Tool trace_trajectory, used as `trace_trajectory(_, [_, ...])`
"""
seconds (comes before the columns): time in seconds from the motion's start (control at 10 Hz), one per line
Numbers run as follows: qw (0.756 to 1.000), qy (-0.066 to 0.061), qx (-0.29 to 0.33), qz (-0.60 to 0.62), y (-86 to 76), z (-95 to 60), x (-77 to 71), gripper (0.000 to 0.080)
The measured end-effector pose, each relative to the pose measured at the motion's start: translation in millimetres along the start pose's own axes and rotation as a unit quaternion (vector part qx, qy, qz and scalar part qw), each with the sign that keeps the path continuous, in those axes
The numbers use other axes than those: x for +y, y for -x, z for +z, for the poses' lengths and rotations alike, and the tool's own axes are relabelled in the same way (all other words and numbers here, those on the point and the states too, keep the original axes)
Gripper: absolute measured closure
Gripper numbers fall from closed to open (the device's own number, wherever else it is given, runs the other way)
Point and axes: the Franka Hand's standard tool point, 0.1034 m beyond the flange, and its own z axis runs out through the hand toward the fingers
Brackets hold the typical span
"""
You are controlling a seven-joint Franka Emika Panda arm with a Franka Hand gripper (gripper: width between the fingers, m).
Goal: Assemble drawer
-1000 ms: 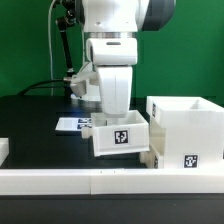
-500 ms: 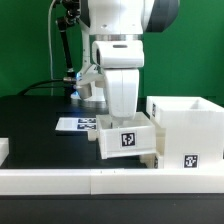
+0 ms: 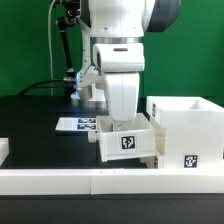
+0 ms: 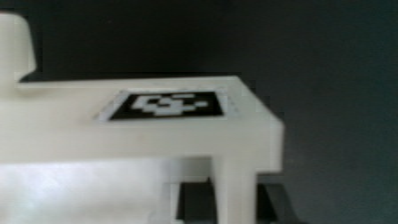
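Observation:
My gripper [image 3: 122, 120] is shut on the back wall of a white drawer tray [image 3: 127, 141] and holds it just off the black table. The tray's tagged front faces the camera. It hangs close beside the tall white casing [image 3: 187, 129] on the exterior view's right, near a second white part [image 3: 152, 158] low between them. In the wrist view the tray [image 4: 125, 130] shows its square tag, and its thin wall sits clamped between my dark fingers [image 4: 192, 200]. The casing's corner [image 4: 15, 45] shows beyond it.
The marker board [image 3: 77, 124] lies flat on the table behind the tray. A low white border rail [image 3: 100, 180] runs along the front edge. A small white piece [image 3: 4, 150] sits at the exterior view's far left.
My gripper has carried the tray toward the exterior view's right, closer to the casing, with the arm moving along with it.

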Motion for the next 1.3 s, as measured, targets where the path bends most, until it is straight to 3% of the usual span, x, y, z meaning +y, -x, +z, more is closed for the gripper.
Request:
trace_trajectory(0.6, [1.0, 0.0, 0.0, 0.0, 0.4, -1.5, 1.7, 0.0756])
trace_trajectory(0.9, [1.0, 0.007, 0.001, -0.006, -7.2, -6.8, 7.6, 0.0756])
trace_trajectory(1.3, [1.0, 0.0, 0.002, -0.002, -8.1, 0.3, 3.8, 0.0756])
